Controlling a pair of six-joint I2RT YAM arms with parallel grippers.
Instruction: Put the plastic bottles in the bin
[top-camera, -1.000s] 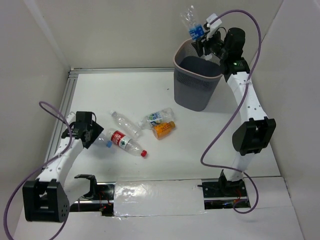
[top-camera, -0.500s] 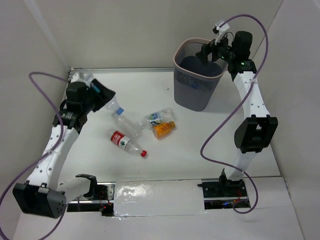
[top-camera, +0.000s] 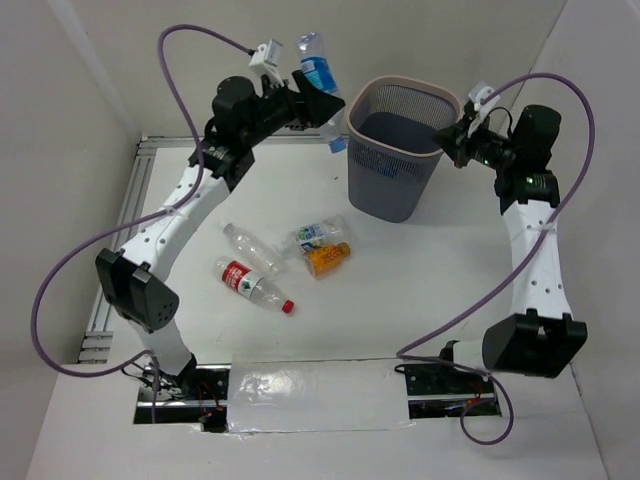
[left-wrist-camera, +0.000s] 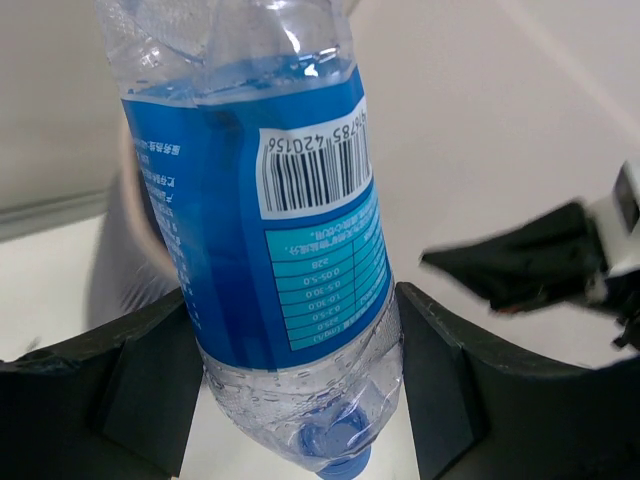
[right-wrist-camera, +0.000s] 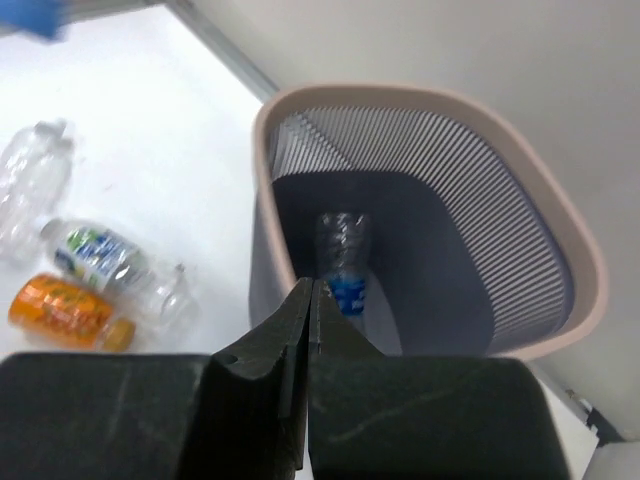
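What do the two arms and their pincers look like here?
Both arms are slim white links with chunky black joints: left arm, right arm. A looping purple cable runs along each. The left pincer and right pincer have matte black, blocky fingers.

The left gripper clamped a blue-labelled bottle between dark fingers, cap down, barcode facing the camera, a blurred black shape at right.
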